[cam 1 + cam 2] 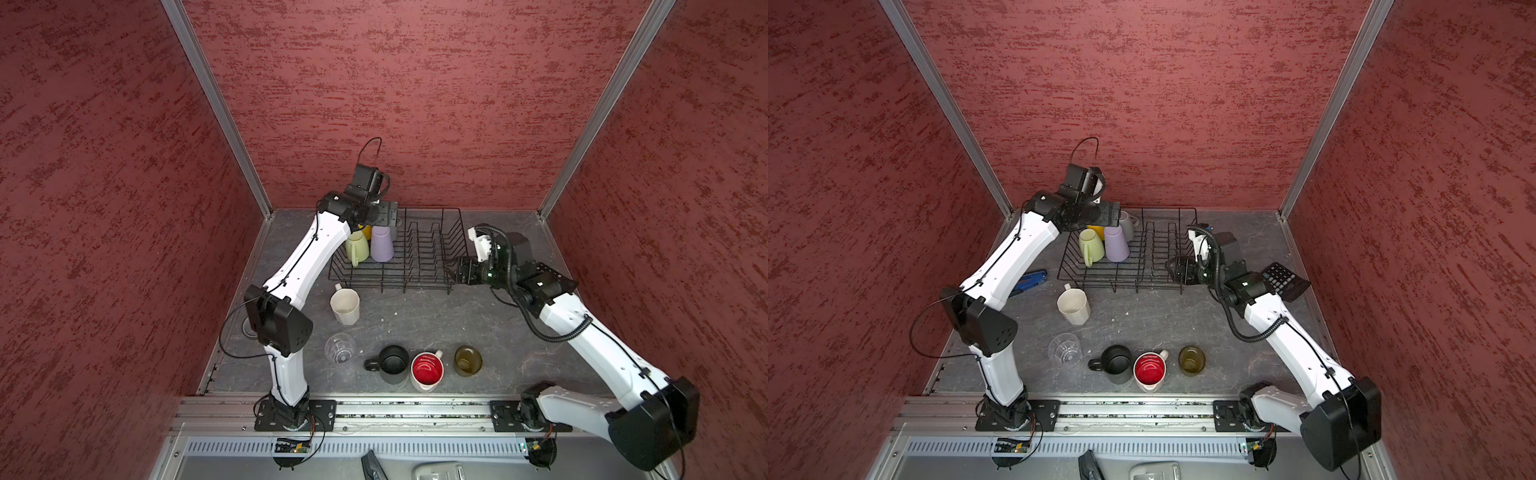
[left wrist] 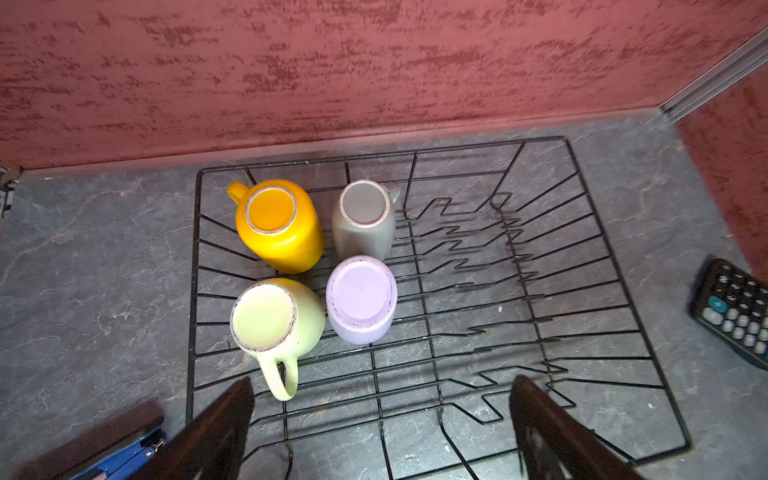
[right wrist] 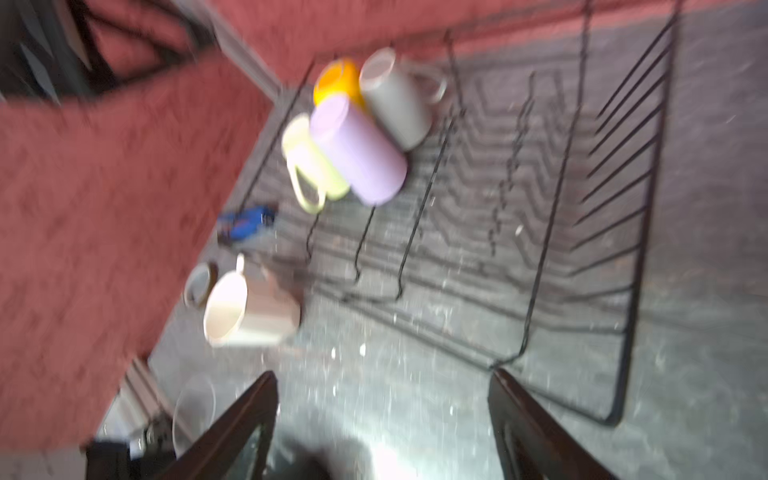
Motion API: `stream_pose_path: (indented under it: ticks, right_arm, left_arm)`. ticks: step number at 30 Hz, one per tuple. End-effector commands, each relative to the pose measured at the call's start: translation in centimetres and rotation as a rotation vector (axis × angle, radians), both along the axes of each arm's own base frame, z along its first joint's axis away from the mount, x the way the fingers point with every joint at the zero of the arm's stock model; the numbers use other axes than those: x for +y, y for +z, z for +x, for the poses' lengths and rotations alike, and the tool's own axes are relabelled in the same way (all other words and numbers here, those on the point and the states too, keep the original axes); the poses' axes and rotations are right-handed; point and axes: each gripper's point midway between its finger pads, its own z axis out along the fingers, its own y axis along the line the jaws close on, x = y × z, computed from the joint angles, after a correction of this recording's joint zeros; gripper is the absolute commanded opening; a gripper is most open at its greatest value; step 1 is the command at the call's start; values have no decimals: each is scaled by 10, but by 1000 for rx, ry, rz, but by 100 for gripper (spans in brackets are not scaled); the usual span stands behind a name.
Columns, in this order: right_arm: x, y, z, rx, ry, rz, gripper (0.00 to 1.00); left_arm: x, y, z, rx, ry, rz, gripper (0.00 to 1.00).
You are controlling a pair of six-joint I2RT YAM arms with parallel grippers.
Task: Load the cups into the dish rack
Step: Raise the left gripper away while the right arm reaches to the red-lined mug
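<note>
1. In the dish rack (image 1: 419,253), at the end nearer the left arm: yellow mug (image 2: 278,224), grey mug (image 2: 365,216), pale green mug (image 2: 276,320) and lilac tumbler (image 2: 360,299), all mouth-down and packed two by two. The rack stands at the back of the table, close to the rear wall.
2. On the table, not yet loaded:
   - white faceted mug (image 1: 345,306), upright, just beside the rack's near corner
   - clear glass (image 1: 340,348)
   - black mug (image 1: 394,363), white red-inside mug (image 1: 427,370) and olive-brown glass (image 1: 468,360), in a row near the front rail
3. Left gripper (image 2: 382,388): above the loaded end of the rack, jaws spread, empty.
4. Right gripper (image 3: 382,374): raised beside the rack's opposite end, jaws apart, nothing between them. The wrist view is blurred.
5. Hazards, as judged:
   - The right gripper, if lowered to the wire, could snag it and drag the rack, toppling the four cups.
   - The clear glass is faint against the table and near the left arm's elbow, so a swing could knock it.
   - The black and red-inside mugs stand so close that jaws around one may shove the other.
   - The green mug's handle juts into free rack space and could foul the next cup.
6. Surface: dark grey, slate-look table (image 1: 415,324), lightly speckled. A black calculator (image 1: 1283,280) and a blue-handled tool (image 1: 1030,280) lie on opposite sides of the rack.
7. Room: red textured wall panels (image 1: 415,104) on three sides, aluminium corner posts (image 1: 216,108), and a metal rail (image 1: 415,409) along the front carrying both arm bases.
</note>
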Motion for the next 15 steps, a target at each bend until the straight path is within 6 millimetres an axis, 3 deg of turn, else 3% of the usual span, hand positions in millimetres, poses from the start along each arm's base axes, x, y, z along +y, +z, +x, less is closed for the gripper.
stream_pose_path:
  ticks: [1,8,15]
  right_arm:
    - [-5,-24,-47,90,92,-195,77]
    - [9,-53,-110,237,185,-242,69]
    - [23,-88,-155,325,297,-322,67]
  left_arm:
    - [-1,35,2,-168,9,-95,97]
    - [32,73,-33,-333,66,-183,99]
    - [59,86,-67,-388,104,-313,100]
